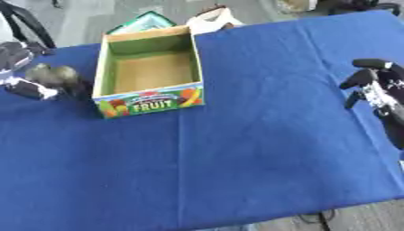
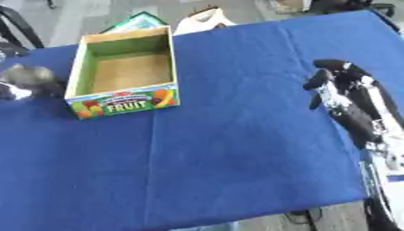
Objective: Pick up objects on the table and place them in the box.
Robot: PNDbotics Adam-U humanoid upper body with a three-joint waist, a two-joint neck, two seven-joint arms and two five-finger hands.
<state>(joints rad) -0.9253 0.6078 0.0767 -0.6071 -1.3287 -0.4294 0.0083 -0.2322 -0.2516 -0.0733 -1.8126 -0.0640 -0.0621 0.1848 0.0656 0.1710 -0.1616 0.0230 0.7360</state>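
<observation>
An open cardboard box (image 1: 148,67) with green inner walls and a "FRUIT" label on its front stands on the blue cloth, left of centre. Its brown floor shows bare. My left hand (image 1: 28,88) is at the left edge, just beside the box's left wall, and it is blurred. A blurred grey-olive lump (image 1: 52,75) sits at that hand; I cannot tell whether it is held. My right hand (image 2: 335,83) hovers over the cloth at the right side, far from the box, fingers relaxed and holding nothing.
The blue tablecloth (image 1: 252,149) covers the table. Behind the box at the far edge lie a flat green-rimmed item (image 1: 144,22) and a white thing (image 1: 213,20). The table's front edge runs along the bottom, with floor below.
</observation>
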